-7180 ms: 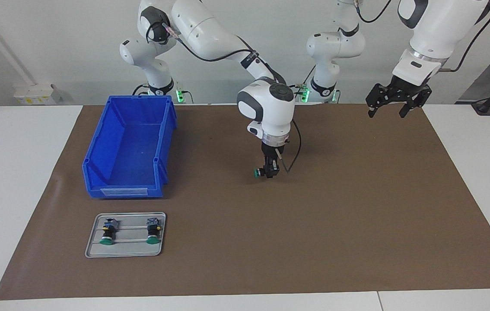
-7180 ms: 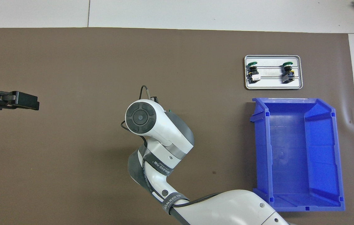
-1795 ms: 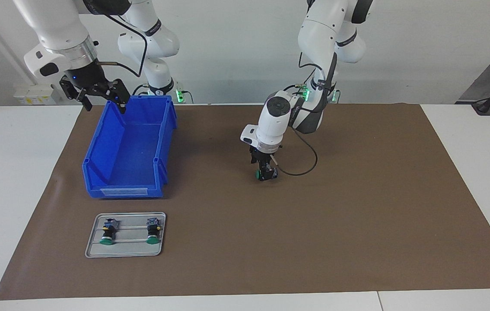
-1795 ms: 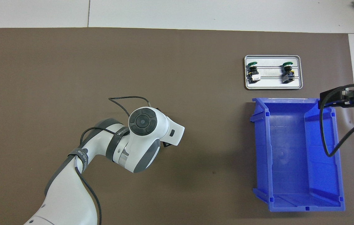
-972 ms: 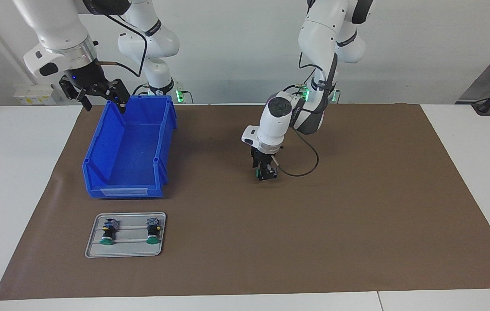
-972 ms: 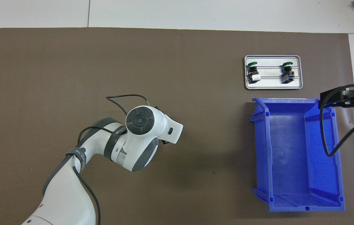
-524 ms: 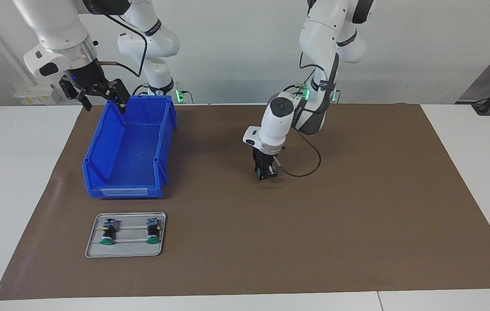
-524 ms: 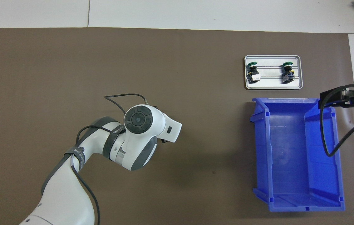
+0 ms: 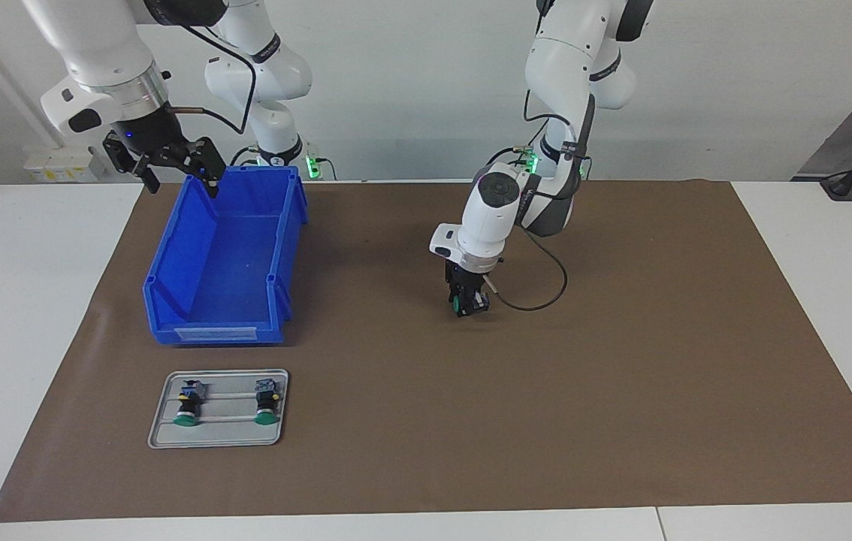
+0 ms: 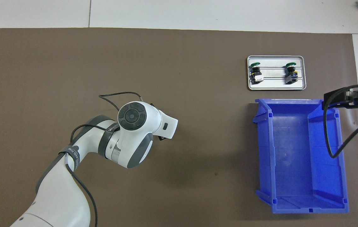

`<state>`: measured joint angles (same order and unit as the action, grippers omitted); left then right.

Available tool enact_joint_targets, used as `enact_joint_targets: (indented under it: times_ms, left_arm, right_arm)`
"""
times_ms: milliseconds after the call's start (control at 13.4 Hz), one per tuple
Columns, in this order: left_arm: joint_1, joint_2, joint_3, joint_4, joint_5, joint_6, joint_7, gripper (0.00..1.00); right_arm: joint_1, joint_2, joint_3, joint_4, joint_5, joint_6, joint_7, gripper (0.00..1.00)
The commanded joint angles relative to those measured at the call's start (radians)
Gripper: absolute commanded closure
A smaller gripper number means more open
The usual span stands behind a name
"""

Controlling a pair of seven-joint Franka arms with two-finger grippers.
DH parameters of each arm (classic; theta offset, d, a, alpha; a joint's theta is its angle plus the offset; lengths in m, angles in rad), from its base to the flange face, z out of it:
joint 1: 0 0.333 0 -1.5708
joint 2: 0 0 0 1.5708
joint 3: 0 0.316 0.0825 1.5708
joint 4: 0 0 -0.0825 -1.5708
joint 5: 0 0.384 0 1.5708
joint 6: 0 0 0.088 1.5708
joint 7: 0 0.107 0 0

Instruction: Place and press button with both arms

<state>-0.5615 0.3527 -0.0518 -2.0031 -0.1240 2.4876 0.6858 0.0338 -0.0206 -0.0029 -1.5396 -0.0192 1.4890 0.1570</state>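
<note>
The left gripper [image 9: 468,302] points down over the middle of the brown mat [image 9: 621,361] that covers the counter [image 9: 13,315], and it is clenched on the button [image 9: 459,303], whose green cap shows at the side of the fingers toward the right arm's end. The button sits low between the fingers, close above the mat; whether it touches the mat cannot be told. From overhead the left arm's white wrist [image 10: 134,132] covers both the gripper and the button, so only the arm and its looping black cable [image 10: 119,96] show there. The right gripper [image 9: 164,161] hangs in the air over the end of the blue bin [image 9: 223,263] farthest from the robots, at the right arm's end of the counter, with its fingers spread wide and nothing between them; this arm waits. In the overhead view that gripper [image 10: 340,100] shows only as dark links at the picture's edge, over the bin's [image 10: 299,154] outer wall. The bin is open at the top and holds nothing that can be seen. Just beside the bin, farther from the robots, lies a small grey tray [image 9: 217,436] with two more green-capped buttons [image 9: 185,406] lying on it side by side, apart from each other; overhead the tray [image 10: 276,87] and the pair [image 10: 255,72] show the same way.
</note>
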Motion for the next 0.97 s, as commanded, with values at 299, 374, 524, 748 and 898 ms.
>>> enact_joint_targets:
  times_ms: [299, 374, 524, 748, 898]
  left_arm:
    - [0.063, -0.014, -0.008, 0.030, -0.156, 0.022, 0.043, 1.00]
    - [0.069, -0.027, -0.008, 0.029, -0.184, 0.022, 0.056, 1.00]
    - [0.106, -0.056, -0.010, 0.023, -0.262, 0.014, 0.124, 1.00]
    - [0.149, -0.104, -0.010, 0.003, -0.390, 0.008, 0.239, 1.00]
    - [0.176, -0.126, -0.011, -0.025, -0.466, 0.008, 0.325, 1.00]
  right_arm:
    - [-0.008, -0.024, 0.001, -0.025, 0.018, 0.005, -0.022, 0.00]
    - [-0.008, -0.024, 0.001, -0.025, 0.018, 0.005, -0.022, 0.00]
    - [-0.006, -0.024, 0.001, -0.025, 0.018, 0.005, -0.022, 0.00]
    - [-0.008, -0.024, 0.001, -0.025, 0.018, 0.005, -0.022, 0.00]
    - [-0.006, -0.024, 0.001, -0.025, 0.018, 0.005, -0.022, 0.00]
